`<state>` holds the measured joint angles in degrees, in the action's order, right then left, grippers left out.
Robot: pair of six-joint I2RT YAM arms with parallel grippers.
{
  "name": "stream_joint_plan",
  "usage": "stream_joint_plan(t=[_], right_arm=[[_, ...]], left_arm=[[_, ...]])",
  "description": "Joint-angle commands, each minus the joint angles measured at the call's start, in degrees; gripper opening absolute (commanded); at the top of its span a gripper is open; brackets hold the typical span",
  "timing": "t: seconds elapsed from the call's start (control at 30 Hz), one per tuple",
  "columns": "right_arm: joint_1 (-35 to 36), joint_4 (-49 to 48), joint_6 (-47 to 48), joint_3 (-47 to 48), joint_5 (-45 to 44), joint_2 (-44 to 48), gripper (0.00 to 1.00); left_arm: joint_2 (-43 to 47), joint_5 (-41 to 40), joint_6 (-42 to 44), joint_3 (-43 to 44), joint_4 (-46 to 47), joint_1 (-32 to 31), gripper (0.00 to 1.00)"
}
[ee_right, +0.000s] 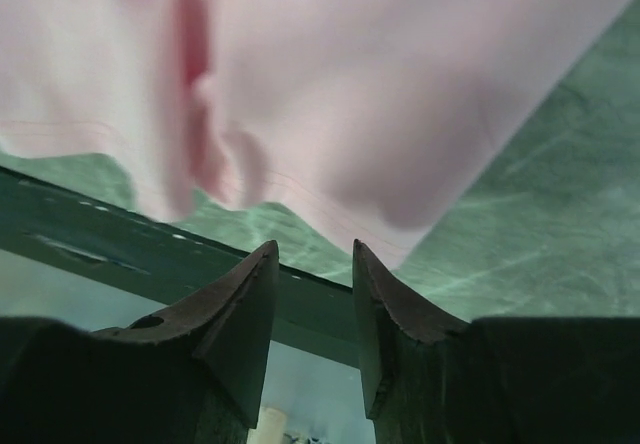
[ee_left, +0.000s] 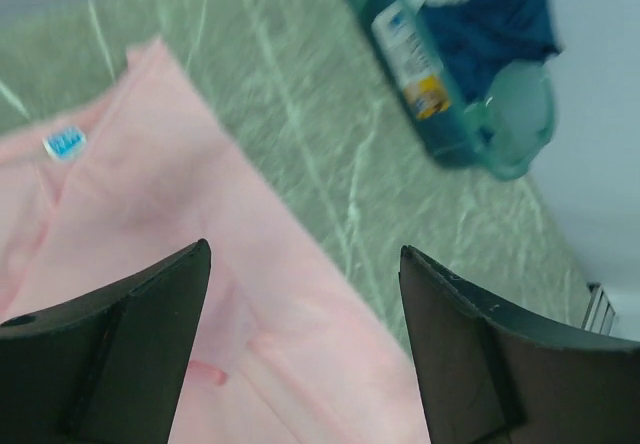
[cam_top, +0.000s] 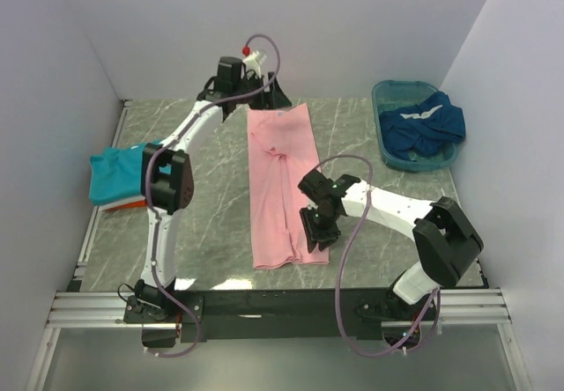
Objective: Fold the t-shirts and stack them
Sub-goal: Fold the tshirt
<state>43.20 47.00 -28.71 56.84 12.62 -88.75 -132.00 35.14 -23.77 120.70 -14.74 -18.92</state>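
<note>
One blurred label (ee_left: 65, 144), pink t-shirt (ee_left: 150, 224).

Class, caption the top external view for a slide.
Long pink t-shirt lies centre; teal shirt atop orange shirt left, basin right.

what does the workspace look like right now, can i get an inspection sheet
surface: grey-green marbled table
job's things: pink t-shirt lies mid-table, folded into a long strip; teal t-shirt is stacked on an orange t-shirt at the left edge; dark blue t-shirt is bunched in the basin
clutter: teal basin at the far right corner
grippers: left gripper open above the pink t-shirt's far end; right gripper open at its near hem, holding nothing
cables: a purple cable loops along each arm
surroundings: white walls on three sides; metal rail along the near edge
</note>
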Motion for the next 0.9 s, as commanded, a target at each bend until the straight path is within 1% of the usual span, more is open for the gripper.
stream_joint_plan(t=[0.0, 0.07, 0.1, 0.13, 0.17, 0.2, 0.23, 0.27, 0.3, 0.37, 0.53, 0.57, 0.7, 0.83, 0.87], right_arm=[[0.1, 1.3, -0.6, -2.5, -2.2, 2.2, 0.44], [0.0, 0.8, -1.0, -3.0, -2.3, 1.7, 0.44], [-0.1, 0.6, -0.9, -3.2, -2.9, 1.5, 0.44], [-0.4, 0.4, -1.1, -3.1, -3.4, 1.0, 0.45], [-0.4, 0.2, -1.3, -3.1, -3.8, 0.6, 0.45], [-0.6, 0.0, -1.3, -3.1, -4.4, 0.2, 0.45], [-0.8, -0.3, -1.4, -3.1, -4.6, -0.2, 0.45], [-1.1, -0.4, -1.5, -3.4, -4.6, -0.7, 0.45], [-1.2, -0.4, -1.4, -3.5, -4.6, -1.1, 0.44], [-1.3, -0.7, -1.2, -4.0, -4.4, -1.6, 0.44], [-1.5, -1.7, -1.3, -6.2, -3.1, -2.3, 0.40], [-1.4, -1.9, -1.3, -6.5, -3.0, -2.3, 0.39], [-1.5, -2.4, -1.3, -7.3, -2.7, -2.0, 0.34], [-1.5, -3.8, -1.2, -8.1, -2.1, -2.7, 0.29], [-1.5, -4.0, -1.0, -8.6, -1.9, -2.7, 0.26]], left_arm=[[9.6, -2.5, -1.1, -4.4, 0.4, -0.2, 0.82], [15.2, -4.4, -1.1, -9.9, 0.4, -0.2, 0.82], [17.0, -6.4, -0.9, -15.6, -0.2, -0.3, 0.81], [20.8, -7.6, -0.6, -18.5, -0.6, -0.3, 0.81], [22.7, -8.8, -0.4, -21.4, -1.3, -0.4, 0.81], [24.6, -9.9, -0.4, -27.4, -1.8, -0.5, 0.81], [28.3, -10.6, -0.4, -30.5, -1.8, -0.5, 0.81], [30.0, -11.1, -0.4, -33.3, -2.1, -0.7, 0.81], [33.2, -11.7, -0.3, -38.0, -3.8, -0.9, 0.81], [35.9, -14.1, -0.1, -43.5, -6.3, -1.1, 0.80], [45.5, -17.7, -2.1, -54.0, -13.1, -3.0, 0.79], [46.8, -17.3, -3.5, -57.7, -13.6, -3.2, 0.78], [55.0, -17.1, -7.7, -65.0, -16.1, -5.0, 0.75], [60.7, -15.5, -11.3, -69.9, -18.2, -6.6, 0.74], [61.6, -14.9, -12.9, -71.8, -18.1, -7.4, 0.73]])
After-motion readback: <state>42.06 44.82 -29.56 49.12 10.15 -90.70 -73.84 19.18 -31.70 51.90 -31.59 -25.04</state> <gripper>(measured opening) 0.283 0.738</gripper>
